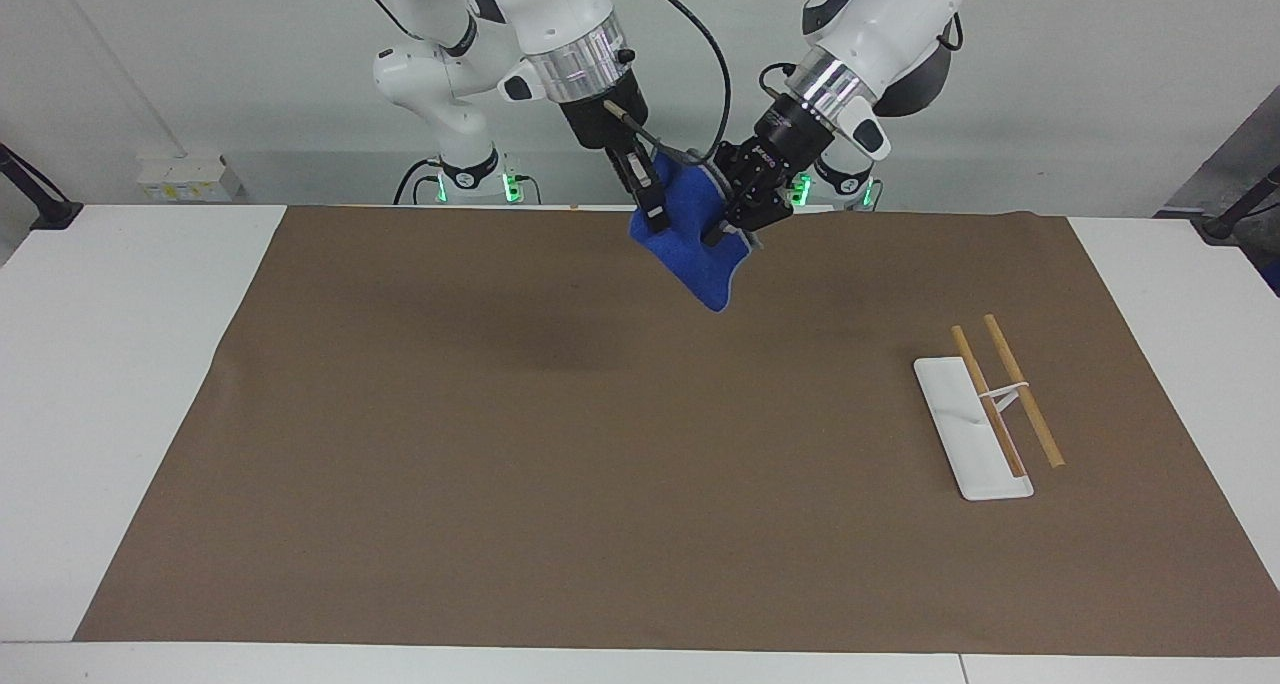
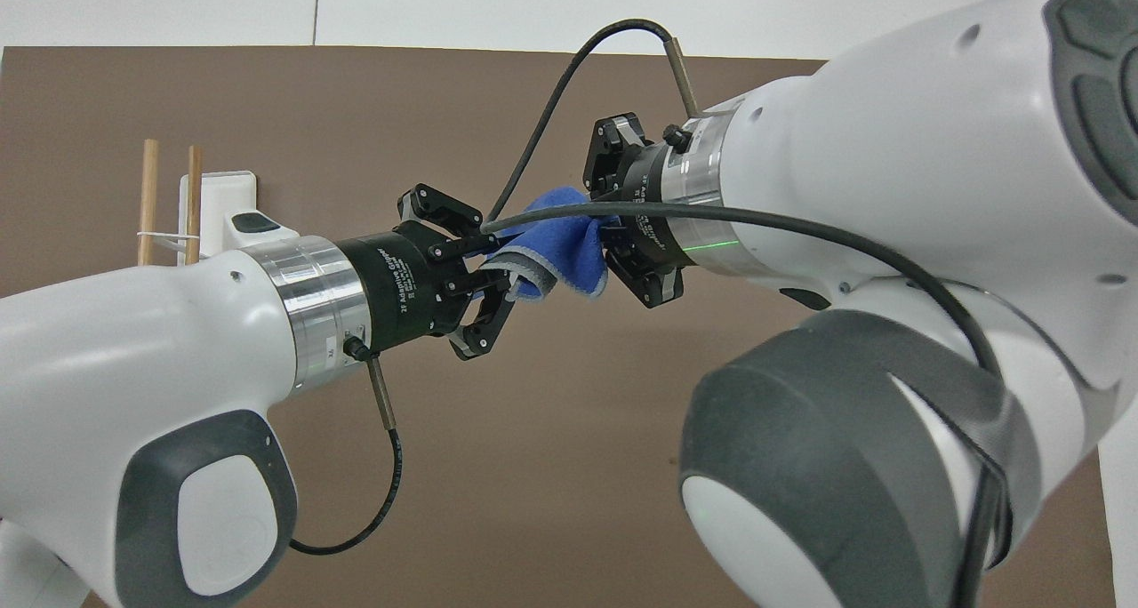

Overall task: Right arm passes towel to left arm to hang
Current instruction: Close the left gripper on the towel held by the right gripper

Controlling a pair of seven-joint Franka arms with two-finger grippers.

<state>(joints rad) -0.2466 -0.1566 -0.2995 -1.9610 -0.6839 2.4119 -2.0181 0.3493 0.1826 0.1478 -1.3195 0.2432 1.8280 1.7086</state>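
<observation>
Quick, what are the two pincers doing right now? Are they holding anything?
Left pincer: closing on the towel, up in the air.
Right pincer: shut on the towel.
</observation>
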